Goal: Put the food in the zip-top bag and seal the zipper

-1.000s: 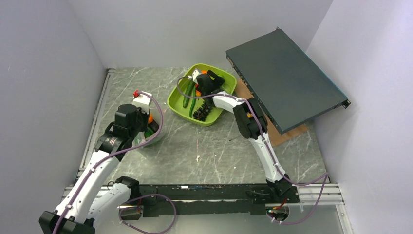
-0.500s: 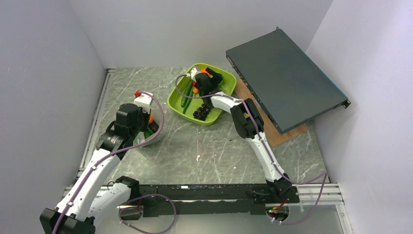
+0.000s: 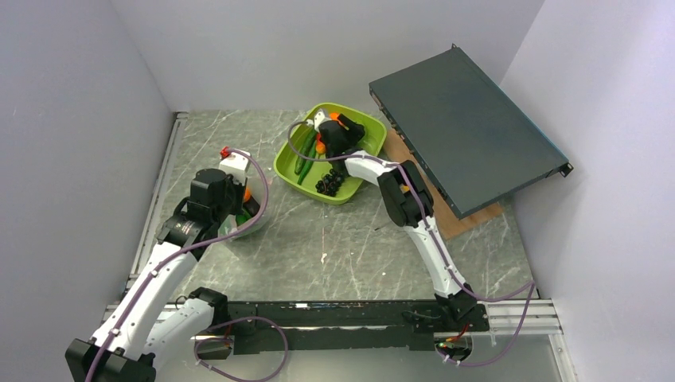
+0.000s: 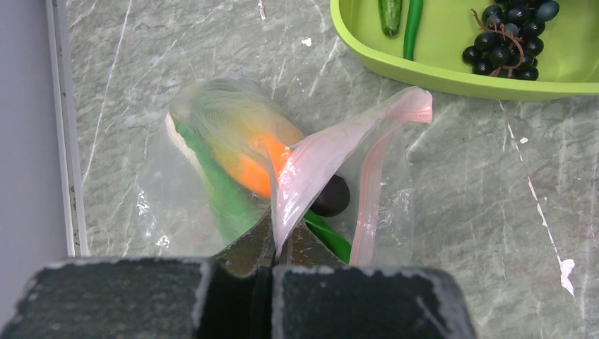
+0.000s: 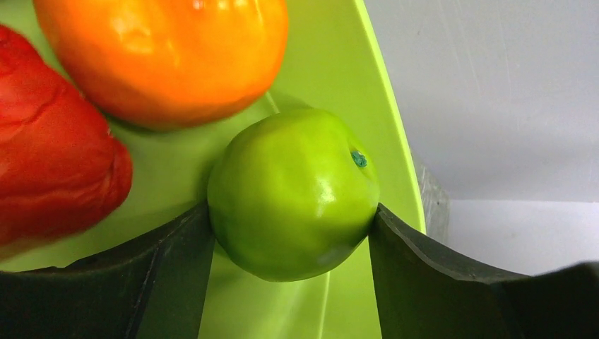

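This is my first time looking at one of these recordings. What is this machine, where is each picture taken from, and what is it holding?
These are two white robot arms bolted at the near edge of a grey table. The wide picture looks down from above and behind them. The other two pictures come from a small camera on each wrist, looking past that arm's own fingers. The left hand is shut on the edge of a clear zip-top bag that already holds some toy food. The right hand is down in a lime-green tray, with its fingers against both sides of a green apple. An orange and a red pepper lie beside the apple, and grapes are in the tray too. A dark flat box sits at the back right.
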Controlling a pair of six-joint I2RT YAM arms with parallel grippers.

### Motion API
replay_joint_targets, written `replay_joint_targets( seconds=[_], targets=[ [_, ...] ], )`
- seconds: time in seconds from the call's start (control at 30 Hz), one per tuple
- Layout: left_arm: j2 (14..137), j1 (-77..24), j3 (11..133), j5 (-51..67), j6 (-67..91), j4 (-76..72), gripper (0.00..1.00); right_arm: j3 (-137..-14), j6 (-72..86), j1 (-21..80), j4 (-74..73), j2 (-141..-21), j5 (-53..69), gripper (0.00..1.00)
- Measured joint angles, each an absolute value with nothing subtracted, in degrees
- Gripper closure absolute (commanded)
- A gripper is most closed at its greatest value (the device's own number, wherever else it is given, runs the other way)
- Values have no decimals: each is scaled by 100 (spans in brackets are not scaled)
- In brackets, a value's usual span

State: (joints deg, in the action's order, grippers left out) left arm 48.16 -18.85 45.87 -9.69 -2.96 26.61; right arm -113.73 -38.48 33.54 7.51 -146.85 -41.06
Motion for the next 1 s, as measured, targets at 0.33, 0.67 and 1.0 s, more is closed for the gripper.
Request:
replay_joint_targets(
  seconds=[0.33, 0.67, 1.0],
  targets=[
    [4678, -1885, 4587, -974, -296, 2661, 100, -10064, -2556, 3894, 58, -13089, -4171, 100],
    [4547, -1885, 4587, -972, -296, 2670, 100, -8121, -915, 4357, -558, -10945, -3367, 100],
    [4480, -1885, 4587, -974, -296, 2683, 100, -6246, 176, 4904, -99, -8759, -967, 100]
  ],
)
